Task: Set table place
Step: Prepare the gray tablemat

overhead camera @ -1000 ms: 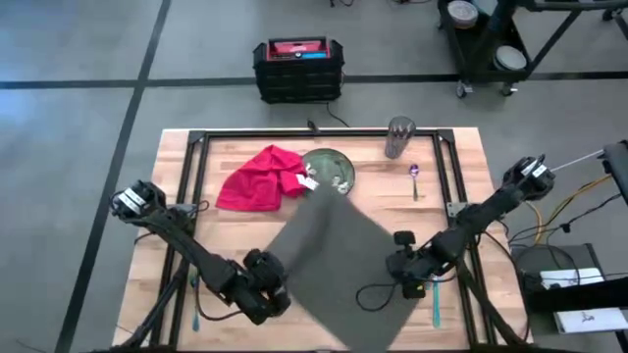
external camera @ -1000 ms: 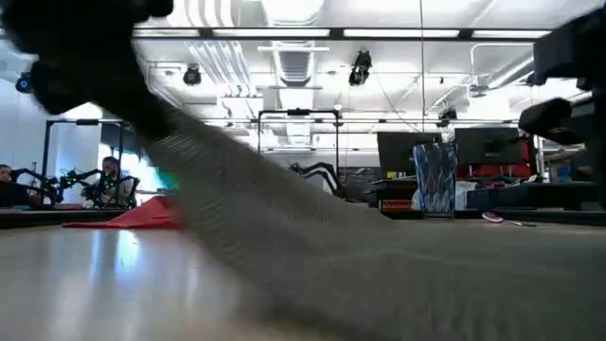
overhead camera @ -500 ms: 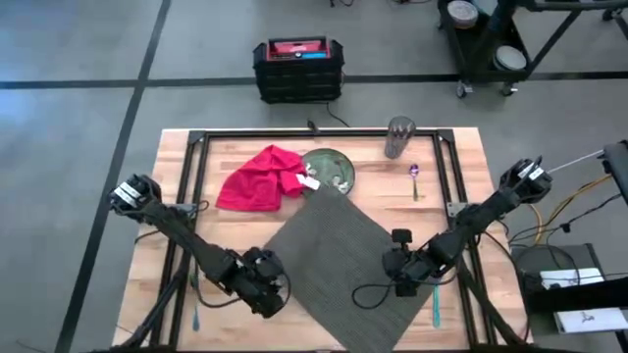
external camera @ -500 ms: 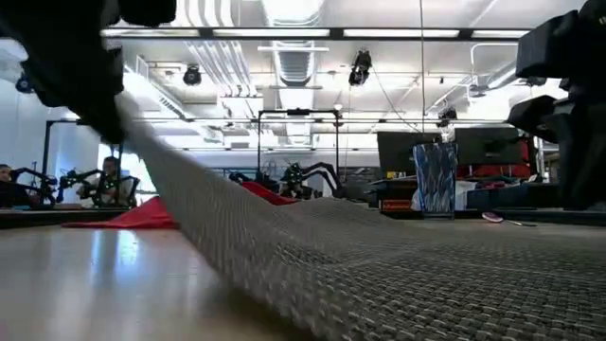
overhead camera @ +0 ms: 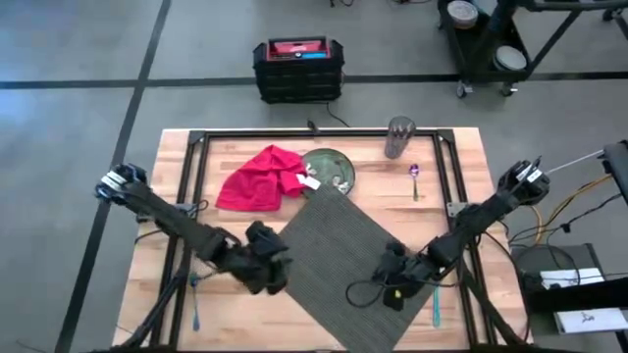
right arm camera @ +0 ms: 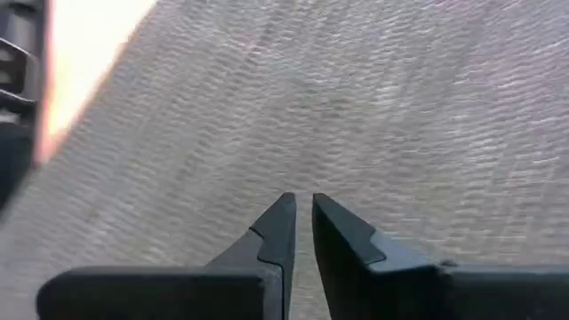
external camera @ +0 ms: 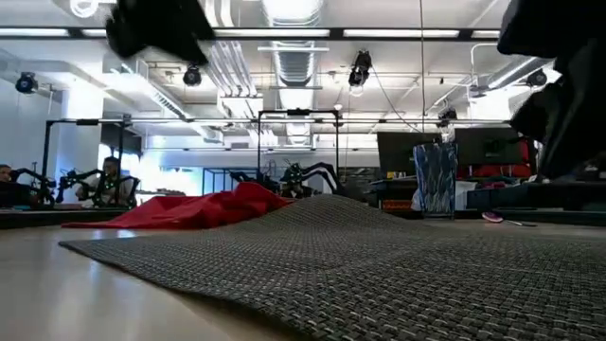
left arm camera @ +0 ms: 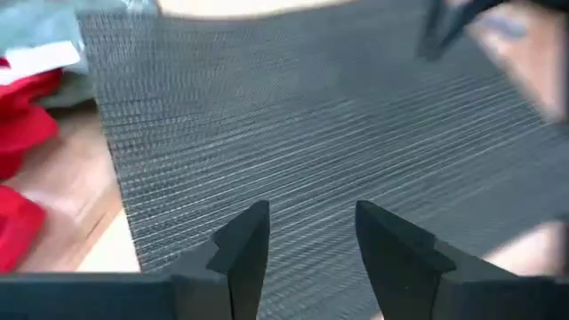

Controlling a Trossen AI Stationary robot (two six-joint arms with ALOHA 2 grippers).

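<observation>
Left wrist view: left gripper [left arm camera: 307,233] has its fingers spread apart with nothing between them, just above the placemat [left arm camera: 338,133]. Half a second back this gripper held the mat's near-left corner up off the table; now the corner is down and the gripper has let go. High view puts it [overhead camera: 267,267] at the mat's left corner.

Right wrist view: right gripper [right arm camera: 302,222] with fingers nearly closed, only a thin gap, nothing visibly held; mat weave fills the background. High view shows it [overhead camera: 392,284] over the mat's right part, near that edge.

Placemat [overhead camera: 339,257] now lies flat on the table [overhead camera: 461,167], near the front middle, but turned like a diamond, not square to the table edge. Its far corner touches or slightly overlaps the plate [overhead camera: 329,169]; low view shows a slight hump there [external camera: 327,201].

Red napkin [overhead camera: 260,178] lies beside the plate, cup [overhead camera: 399,137] and spoon [overhead camera: 415,176] further right along the back.

Judgement: mat is laid but skewed; straightening likely needed before dishes go on.
</observation>
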